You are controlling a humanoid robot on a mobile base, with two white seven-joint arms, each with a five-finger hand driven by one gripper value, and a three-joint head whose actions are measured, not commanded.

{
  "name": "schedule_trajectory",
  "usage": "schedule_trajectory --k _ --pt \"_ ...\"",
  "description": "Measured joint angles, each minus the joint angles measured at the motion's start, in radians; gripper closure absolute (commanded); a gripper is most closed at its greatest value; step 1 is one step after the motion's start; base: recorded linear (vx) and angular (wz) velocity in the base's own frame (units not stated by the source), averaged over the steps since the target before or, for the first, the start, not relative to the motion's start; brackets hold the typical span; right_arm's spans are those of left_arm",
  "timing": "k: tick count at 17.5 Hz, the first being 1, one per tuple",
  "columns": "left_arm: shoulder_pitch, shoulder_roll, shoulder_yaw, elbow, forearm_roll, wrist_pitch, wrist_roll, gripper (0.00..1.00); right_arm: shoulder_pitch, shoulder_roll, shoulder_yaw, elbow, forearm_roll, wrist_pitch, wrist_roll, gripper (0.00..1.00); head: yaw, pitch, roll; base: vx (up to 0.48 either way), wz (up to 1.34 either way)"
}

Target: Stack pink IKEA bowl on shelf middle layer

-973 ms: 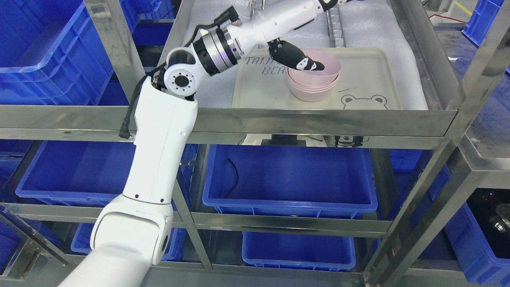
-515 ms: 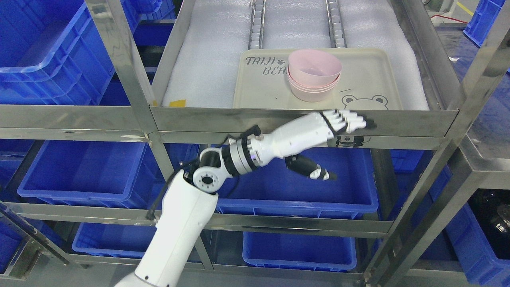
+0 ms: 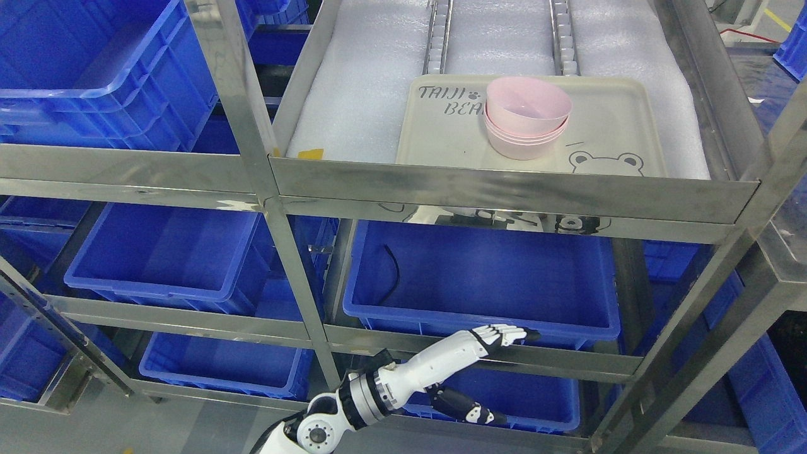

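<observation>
The left hand (image 3: 504, 333) is being shown low in the head view, its arm coming in from the bottom edge left of the middle. Its fingers (image 3: 512, 330) are being held out straight and nothing is being gripped; the thumb is being extended below the forearm. The fingertips are in the air in front of the front rim of a blue bin (image 3: 485, 277), just above the steel rail of the shelf (image 3: 504, 189).

The stack of pink bowls (image 3: 527, 117) is being carried well above the hand and slightly to its right, on a cream tray (image 3: 605, 126) printed with a bear. The top bowl is being seen nested upright in the ones beneath it. The tray is being supported by white foam padding (image 3: 359, 101) on the shelf layer above the blue bin, with the stack near the tray's middle, toward its far edge.

More blue bins (image 3: 170, 252) are being seen left of the hand and below it. A thin black cable (image 3: 392, 268) is lying inside the blue bin, up and to the left of the hand.
</observation>
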Motion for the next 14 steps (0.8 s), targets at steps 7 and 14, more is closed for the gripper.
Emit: schedule_trajectory --k 7,14 --pt "0.05 0.0 -0.008 0.032 0.131 0.286 0.516 0.01 0.0 0.0 0.0 0.0 0.0 0.0 -0.002 0.0 0.0 0.0 0.0 -0.002 0.02" --pt "0.035 0.0 -0.049 -0.037 0.254 0.502 0.601 0.01 0.0 0.0 0.0 0.0 0.0 0.0 -0.002 0.0 0.0 0.0 0.0 0.0 0.0"
